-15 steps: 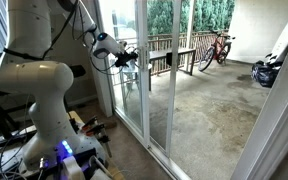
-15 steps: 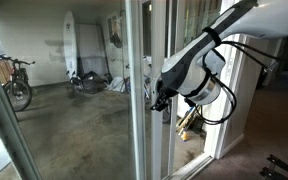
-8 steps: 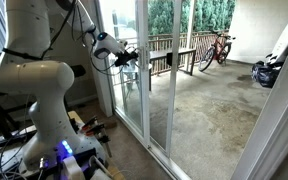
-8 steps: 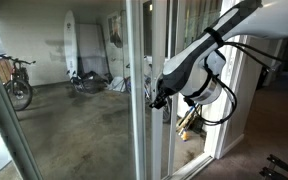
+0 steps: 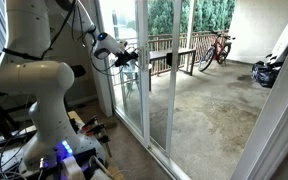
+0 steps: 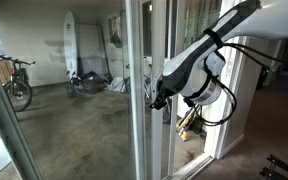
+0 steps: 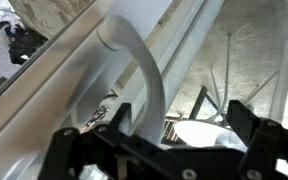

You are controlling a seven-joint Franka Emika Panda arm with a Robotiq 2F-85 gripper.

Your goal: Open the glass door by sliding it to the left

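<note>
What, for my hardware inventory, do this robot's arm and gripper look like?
The arm is glossy white, with fat rounded links and thin dark bands at the joints. A blue light glows at its base. Black cables loop loosely beside the wrist. The gripper is black and blocky, and its fingers look matte black in the wrist view.

Soft daylight pours in from outside; small frames, wrist view blurry.
</note>
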